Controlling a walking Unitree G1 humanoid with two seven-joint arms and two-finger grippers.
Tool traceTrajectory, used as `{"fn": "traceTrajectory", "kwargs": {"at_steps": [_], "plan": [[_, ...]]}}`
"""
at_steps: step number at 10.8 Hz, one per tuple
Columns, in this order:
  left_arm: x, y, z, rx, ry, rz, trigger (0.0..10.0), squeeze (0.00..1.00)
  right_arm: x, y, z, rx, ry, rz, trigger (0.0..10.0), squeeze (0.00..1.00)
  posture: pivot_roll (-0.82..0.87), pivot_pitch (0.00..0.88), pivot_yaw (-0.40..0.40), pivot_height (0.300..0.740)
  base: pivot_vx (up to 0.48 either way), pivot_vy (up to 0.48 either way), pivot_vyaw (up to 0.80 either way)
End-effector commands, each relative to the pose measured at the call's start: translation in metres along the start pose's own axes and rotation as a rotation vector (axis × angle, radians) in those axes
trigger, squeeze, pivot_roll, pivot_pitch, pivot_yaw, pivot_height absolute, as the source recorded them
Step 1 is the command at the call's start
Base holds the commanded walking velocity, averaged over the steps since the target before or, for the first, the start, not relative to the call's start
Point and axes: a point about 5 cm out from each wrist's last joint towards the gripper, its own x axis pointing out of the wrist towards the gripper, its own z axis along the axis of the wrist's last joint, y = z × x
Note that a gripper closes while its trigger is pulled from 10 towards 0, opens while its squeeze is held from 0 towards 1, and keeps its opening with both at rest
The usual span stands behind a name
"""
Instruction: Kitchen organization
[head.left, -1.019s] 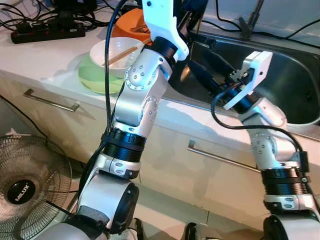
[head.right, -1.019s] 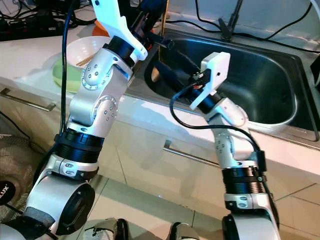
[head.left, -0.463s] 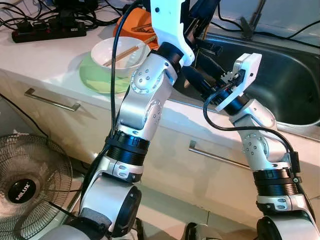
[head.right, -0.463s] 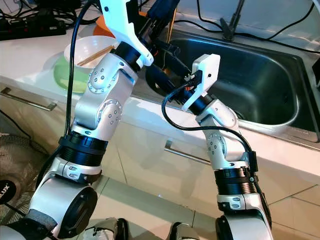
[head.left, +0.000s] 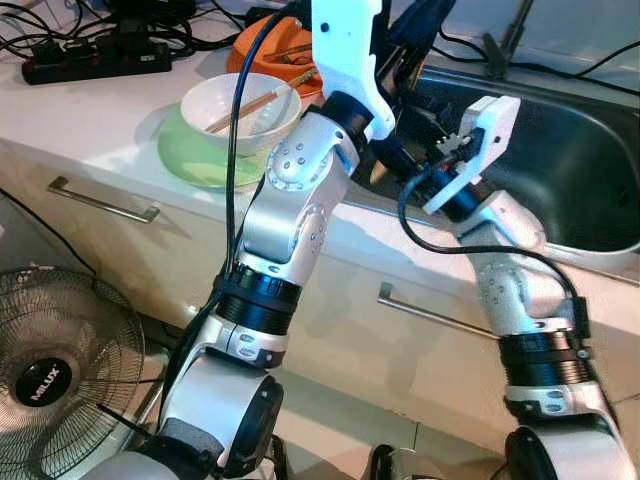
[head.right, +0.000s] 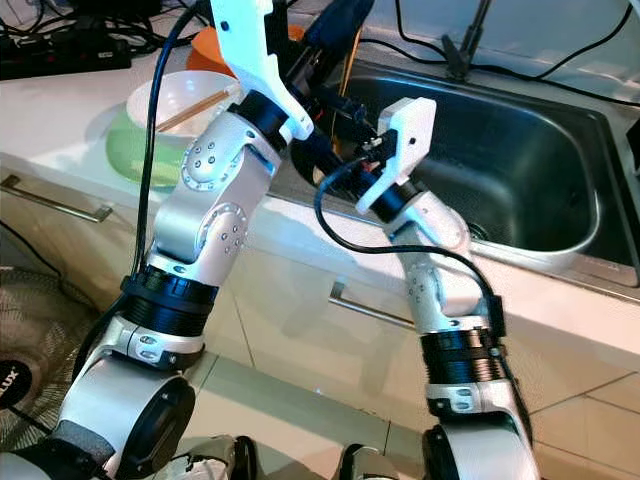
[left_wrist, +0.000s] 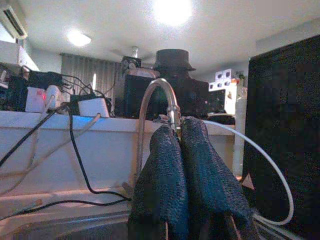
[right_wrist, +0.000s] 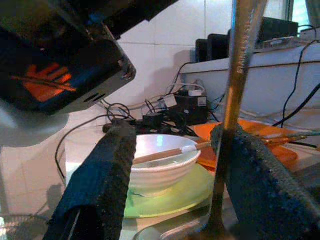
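while both my arms crowd the sink edge, my right gripper stands spread, facing the white bowl on the counter; left gripper pressed together. i should reach level, avoiding the chopsticks.

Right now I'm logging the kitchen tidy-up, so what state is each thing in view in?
White bowl: upright on the green plate, chopsticks resting across it.
Green plate: flat on the counter, under the bowl.
Orange plate: on the counter behind the bowl, chopsticks on it.
Sink: basin looks dry.
Left tool: shut, raised over the sink.
Right tool: open, facing the bowl.
Floor fan: blades not visibly spinning.
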Motion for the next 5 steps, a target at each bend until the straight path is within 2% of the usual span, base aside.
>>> {"fn": "traceTrajectory", "kwargs": {"at_steps": [1,2,3,4,5], "plan": [[0.0018,-0.0140,-0.0051,-0.050,0.001,-0.033,10.0,0.00,0.0031,-0.0011,0.0038,-0.018,-0.013,-0.008,10.0,0.00,0.01,0.084,-0.005,0.740,0.000,0.000,0.00],[0.0018,-0.0141,-0.0051,-0.050,0.001,-0.034,10.0,0.00,0.0030,-0.0016,0.0031,-0.018,-0.011,-0.015,10.0,0.00,0.01,0.085,-0.005,0.740,0.000,0.000,0.00],[0.0018,-0.0147,-0.0054,-0.059,0.000,-0.034,10.0,0.00,0.0023,-0.0029,0.0007,-0.018,-0.004,-0.029,4.3,0.00,0.01,0.083,-0.006,0.740,0.000,0.000,0.00],[0.0017,-0.0156,-0.0054,-0.065,0.001,-0.036,10.0,0.00,0.0025,-0.0034,-0.0011,-0.016,-0.002,-0.038,1.0,0.00,0.01,0.085,-0.006,0.740,0.000,0.000,0.00],[0.0016,-0.0158,-0.0055,-0.066,0.001,-0.036,10.0,0.00,0.0026,-0.0033,-0.0017,-0.016,0.000,-0.039,0.0,0.00,0.02,0.085,-0.006,0.740,0.000,0.000,0.00]]}}
